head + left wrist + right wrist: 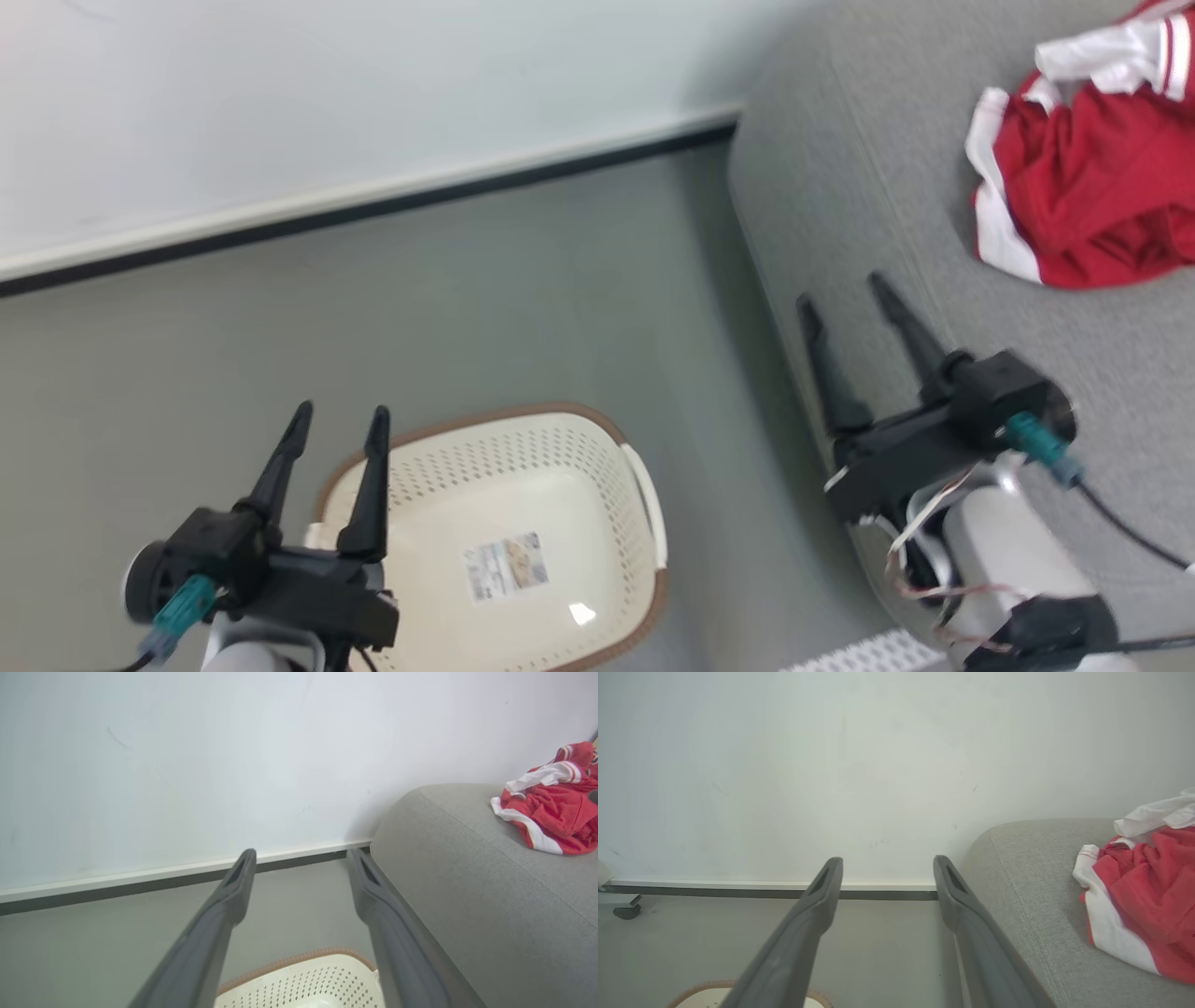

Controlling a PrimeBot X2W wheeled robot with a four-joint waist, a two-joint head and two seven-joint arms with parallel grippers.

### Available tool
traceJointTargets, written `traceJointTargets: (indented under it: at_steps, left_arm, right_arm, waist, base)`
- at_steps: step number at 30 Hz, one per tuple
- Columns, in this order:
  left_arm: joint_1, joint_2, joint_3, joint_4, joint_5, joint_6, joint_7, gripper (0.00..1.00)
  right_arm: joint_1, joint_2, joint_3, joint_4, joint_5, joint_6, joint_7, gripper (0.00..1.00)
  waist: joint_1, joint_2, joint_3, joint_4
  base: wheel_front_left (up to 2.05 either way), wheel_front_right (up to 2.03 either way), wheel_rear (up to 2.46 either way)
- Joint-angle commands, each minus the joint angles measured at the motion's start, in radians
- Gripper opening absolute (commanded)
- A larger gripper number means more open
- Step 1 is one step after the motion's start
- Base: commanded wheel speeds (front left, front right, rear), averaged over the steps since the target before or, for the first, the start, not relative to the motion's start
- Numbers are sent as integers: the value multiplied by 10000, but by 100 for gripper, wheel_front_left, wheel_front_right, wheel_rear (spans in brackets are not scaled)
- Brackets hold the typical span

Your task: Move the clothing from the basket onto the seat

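Paper label (505,566) inside basket (523,448), head view

We see the clothing (1092,187) on the seat (859,187): a crumpled red heap with white panels and striped trim, at the right of the head view and cut by the frame edge. Seat is light grey woven fabric with a rounded edge and a stitched seam running along the top. Basket (523,448) stands upright on the floor (467,299), beside the seat's edge and well apart from the heap. It is cream-white with perforated walls, a brown rim and a white side handle. We see its bare bottom with a label (505,565) stuck on it.
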Motion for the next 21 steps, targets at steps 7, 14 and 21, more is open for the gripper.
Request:
traceJointTargets:
  at_steps: [7, 14, 21]
  left_arm:
    - [1677, -696, 1820, -608, 944, -381, -44, 100]
    - [2835, -1181, 2800, -1207, 1586, -591, -45, 100]
    - [3736, -1684, 3402, -1798, 1919, -951, -45, 100]
  right_arm:
    - [924, 306, 424, -471, -148, -6, -2, 100]
    - [1942, 500, 266, -1150, -326, -6, -2, 100]
    - [2807, 496, 37, -1941, -601, -6, -2, 100]
  waist:
    - [1, 2, -1869, 1425]
    - [1, 2, -2721, 1650]
    - [1, 2, -3089, 1629]
  base:
    - [0, 0, 0]
    - [0, 0, 0]
    - [0, 0, 0]
